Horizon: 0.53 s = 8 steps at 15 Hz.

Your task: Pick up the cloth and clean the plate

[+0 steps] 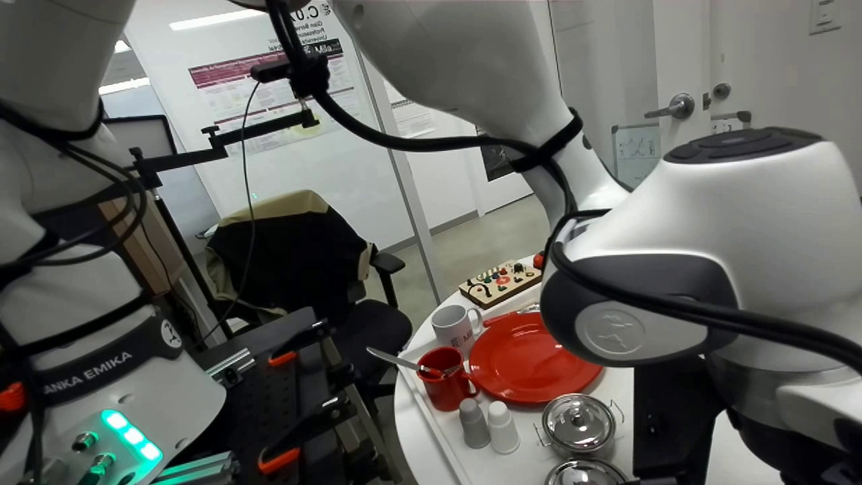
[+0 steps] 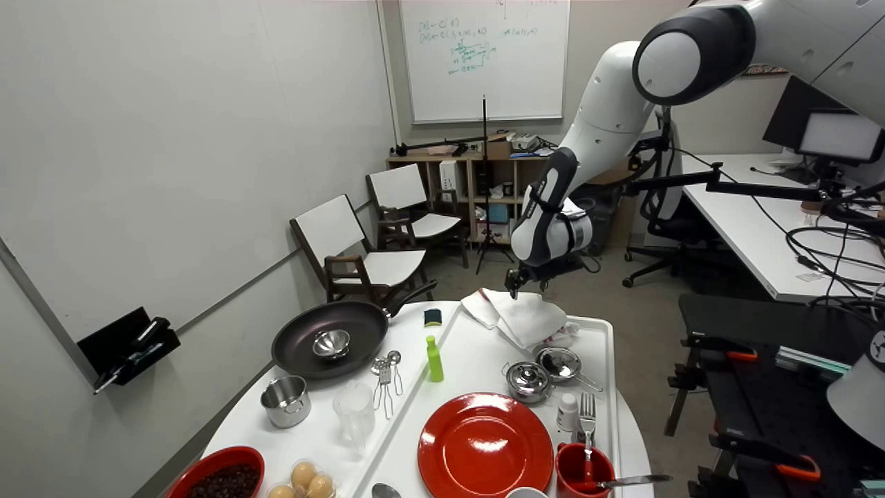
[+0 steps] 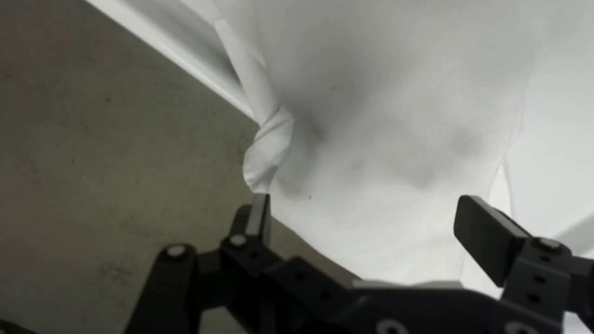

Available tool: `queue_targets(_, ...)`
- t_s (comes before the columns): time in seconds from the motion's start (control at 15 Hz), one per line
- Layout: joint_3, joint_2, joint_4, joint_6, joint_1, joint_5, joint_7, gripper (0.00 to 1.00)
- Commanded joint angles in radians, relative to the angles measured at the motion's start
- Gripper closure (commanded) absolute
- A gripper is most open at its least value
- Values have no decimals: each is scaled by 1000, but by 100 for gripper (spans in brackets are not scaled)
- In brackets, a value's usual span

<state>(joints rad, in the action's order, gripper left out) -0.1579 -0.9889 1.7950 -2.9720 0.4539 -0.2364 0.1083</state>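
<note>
Looks like a robotics lab in office space. Arm (image 2: 612, 111) on a base (image 1: 121, 377) lettered "ANKA EMIKA", clamps (image 1: 279, 461) beside it. Whiteboard (image 2: 487, 76) with green handwriting, poster (image 1: 276, 101), mirrored sign (image 1: 313, 28) reading "Professeur". White desk (image 2: 750, 242) with monitor (image 2: 838, 135), wheeled chair (image 2: 686, 229) next to it, cluttered shelf (image 2: 472, 197) under the whiteboard. Some kitchen flavour: frying pan (image 2: 294, 340) and lidded pot (image 2: 527, 382) on a round white counter (image 2: 311, 443).
</note>
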Motion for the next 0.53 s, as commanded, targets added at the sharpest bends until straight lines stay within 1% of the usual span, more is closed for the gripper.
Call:
queue_targets(0.0,-9,98,181,-187,-25,62,-98,0)
queue_targets(0.2,-17,136,284,-331,-41,121,-143,0)
queue_targets(0.47,-86,177,417,-485,-126,184,-179,0)
